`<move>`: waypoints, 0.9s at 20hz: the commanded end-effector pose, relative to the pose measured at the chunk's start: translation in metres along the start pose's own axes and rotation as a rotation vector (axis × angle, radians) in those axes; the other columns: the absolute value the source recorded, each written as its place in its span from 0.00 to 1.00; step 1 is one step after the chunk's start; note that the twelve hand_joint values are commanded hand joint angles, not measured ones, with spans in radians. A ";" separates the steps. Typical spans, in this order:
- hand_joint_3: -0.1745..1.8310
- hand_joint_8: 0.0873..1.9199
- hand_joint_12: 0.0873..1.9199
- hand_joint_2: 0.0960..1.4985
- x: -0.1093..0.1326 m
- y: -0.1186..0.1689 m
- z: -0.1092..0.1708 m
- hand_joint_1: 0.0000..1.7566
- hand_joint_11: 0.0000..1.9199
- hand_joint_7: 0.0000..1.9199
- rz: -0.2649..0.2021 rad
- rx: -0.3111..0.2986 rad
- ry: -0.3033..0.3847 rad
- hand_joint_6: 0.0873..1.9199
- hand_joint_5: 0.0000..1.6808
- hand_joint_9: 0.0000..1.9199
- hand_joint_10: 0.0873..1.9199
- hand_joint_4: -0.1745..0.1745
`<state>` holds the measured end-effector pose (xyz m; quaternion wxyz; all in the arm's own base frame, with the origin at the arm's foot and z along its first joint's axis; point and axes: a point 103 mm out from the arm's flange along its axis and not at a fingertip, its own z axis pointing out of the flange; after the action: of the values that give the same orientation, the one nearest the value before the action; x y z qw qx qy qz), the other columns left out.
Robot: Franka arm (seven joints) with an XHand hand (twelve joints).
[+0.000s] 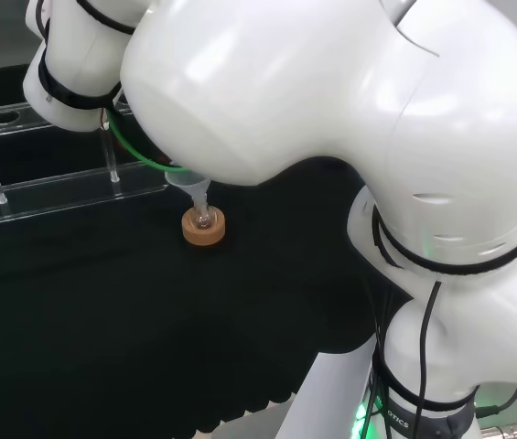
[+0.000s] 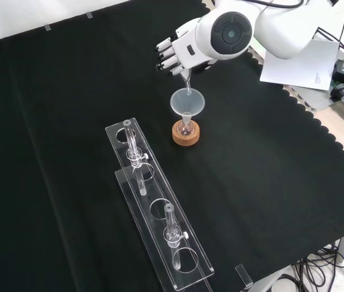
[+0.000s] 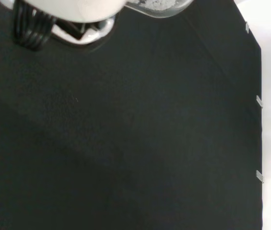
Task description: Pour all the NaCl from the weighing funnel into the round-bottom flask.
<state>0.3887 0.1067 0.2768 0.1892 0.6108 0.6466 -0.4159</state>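
1. In the front view the surface [image 2: 68,91] lies bare black to the left of the cork stand [image 2: 186,133] and nearer the camera on its right; the cloth's scalloped edge runs down the right, with a paper sheet [image 2: 296,64] beyond it.
2. The hand [image 2: 181,55] hangs just above the white funnel [image 2: 187,103], its fingers curled around a thin clear piece, the weighing funnel [image 2: 187,85], whose tip dips into that funnel.
3. The white funnel sits in the round-bottom flask [image 2: 186,127] on the one cork stand.
4. The head view hides the hand behind the arm's links but shows the funnel's side profile.
5. The wrist view shows white grains in clear glassware.
6. One clear two-tier rack is near the stand.
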 end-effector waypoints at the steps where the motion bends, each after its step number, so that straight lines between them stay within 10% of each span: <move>1: 0.40 0.32 0.54 0.42 0.002 -0.001 -0.002 0.63 0.40 0.29 0.000 -0.004 -0.034 0.36 0.73 0.48 0.15 1.00; 18: 0.40 0.32 0.53 0.42 0.004 0.001 -0.008 0.63 0.41 0.29 0.018 0.022 -0.090 0.36 0.73 0.48 0.15 1.00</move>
<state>0.3903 0.1141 0.2776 0.2133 0.6009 0.6297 -0.4437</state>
